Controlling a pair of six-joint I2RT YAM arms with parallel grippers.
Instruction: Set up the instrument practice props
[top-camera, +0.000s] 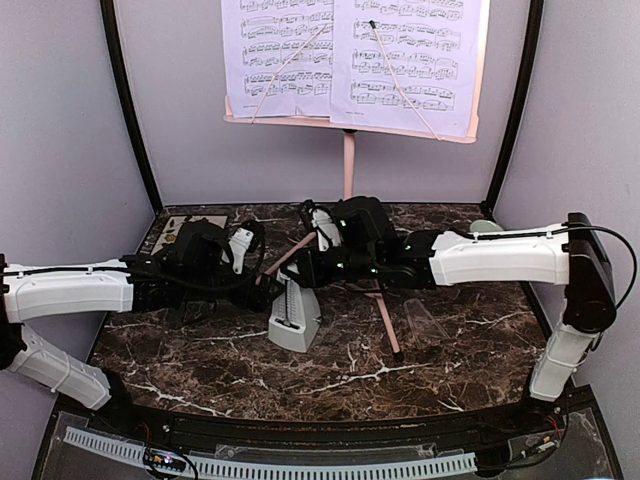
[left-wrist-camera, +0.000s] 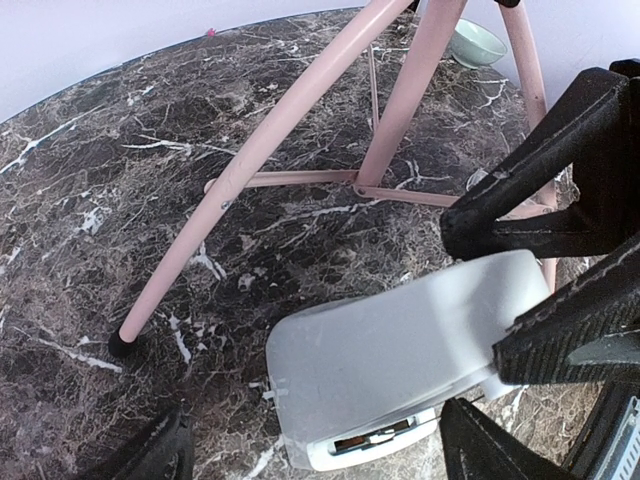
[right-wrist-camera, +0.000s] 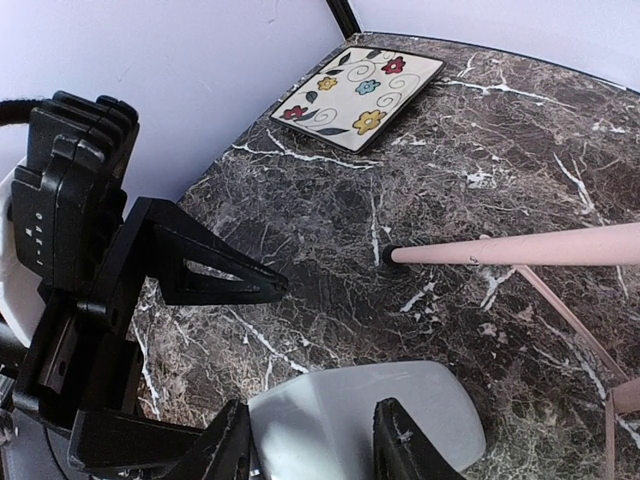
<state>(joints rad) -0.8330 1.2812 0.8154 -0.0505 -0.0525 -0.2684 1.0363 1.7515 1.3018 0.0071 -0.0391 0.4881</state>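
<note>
Top external view. Shows the pink music stand (top-camera: 349, 165) at the far middle of the table (top-camera: 450, 370), with the sheet-music pages (top-camera: 350, 60) spread on its plate. Places the metronome (top-camera: 295, 315) upright just near of the stand's legs, its clear cover (top-camera: 425, 322) lying apart to the right. Has the right gripper (top-camera: 305, 272) reaching onto the metronome's top and the left gripper (top-camera: 258, 262) close by on the left.

Left wrist view. Catches the left gripper spread wide, holding nothing, hanging beside the metronome. Also catches the right gripper's fingers (left-wrist-camera: 540, 210) set against opposite sides of the grey body. Glimpses a pale-green bowl (left-wrist-camera: 477, 42) far right.

Right wrist view. Confirms part-closed jaws straddling the metronome, seemingly in contact; floral tile (right-wrist-camera: 360, 85) at the top middle.

Calls for a gentle, even squeeze taken low, as the tapered sides will likely slip. Then lift straight, clear of the pink leg and the left fingers.
</note>
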